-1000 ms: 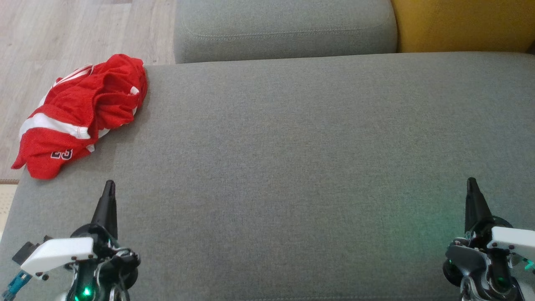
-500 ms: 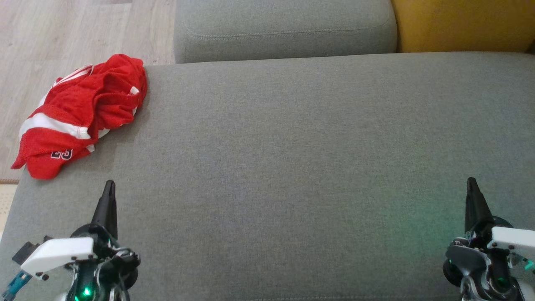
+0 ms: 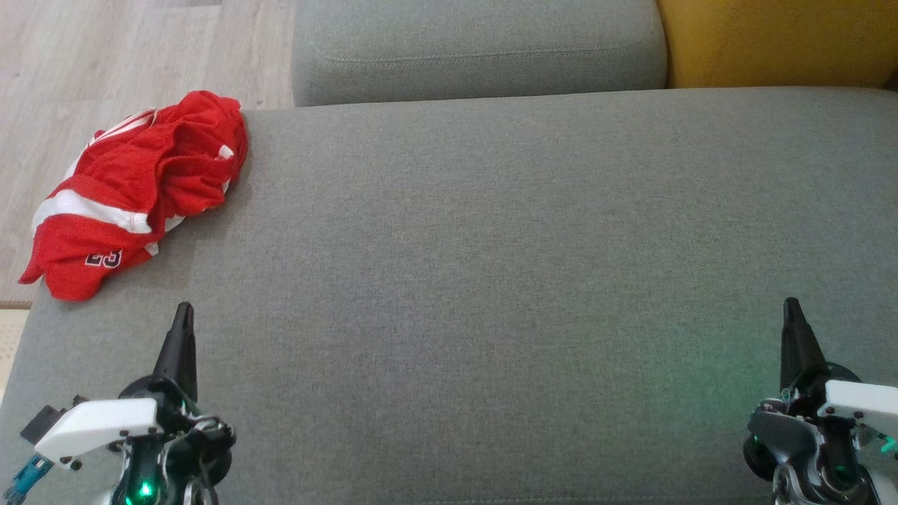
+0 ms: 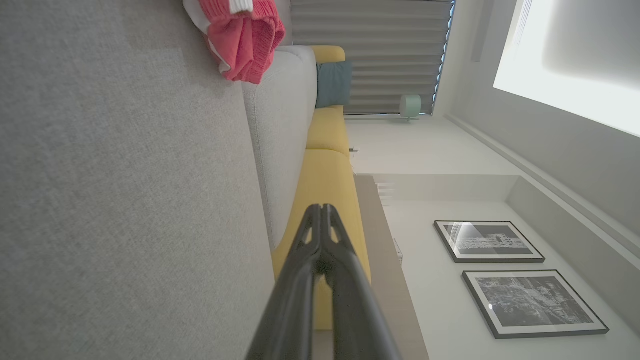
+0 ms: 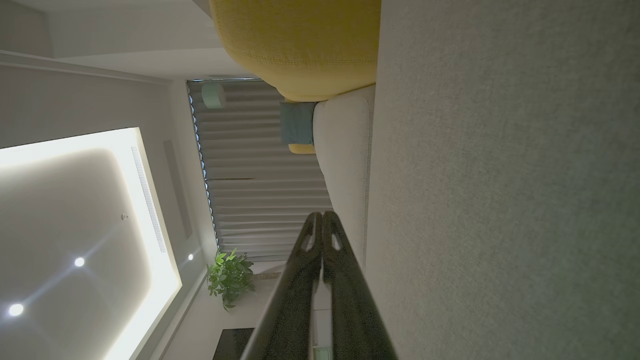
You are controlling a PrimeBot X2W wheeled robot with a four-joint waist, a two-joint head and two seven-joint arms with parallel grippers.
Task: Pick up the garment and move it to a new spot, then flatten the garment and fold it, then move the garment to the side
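A crumpled red garment [image 3: 137, 193] with white stripes and a dark number lies at the far left corner of the grey seat [image 3: 505, 280], partly hanging over its left edge. In the left wrist view the garment [image 4: 242, 37] shows at the top. My left gripper [image 3: 184, 310] hovers over the near left of the seat, shut and empty, a good way short of the garment. My right gripper [image 3: 791, 305] hovers over the near right, shut and empty too. Both wrist views show the finger pairs pressed together: left gripper [image 4: 322, 207], right gripper [image 5: 321, 215].
A grey back cushion [image 3: 477, 52] runs behind the seat, with a yellow cushion [image 3: 779, 42] at the back right. Wooden floor [image 3: 105, 63] lies beyond the seat's left edge. A wide stretch of seat lies between the two grippers.
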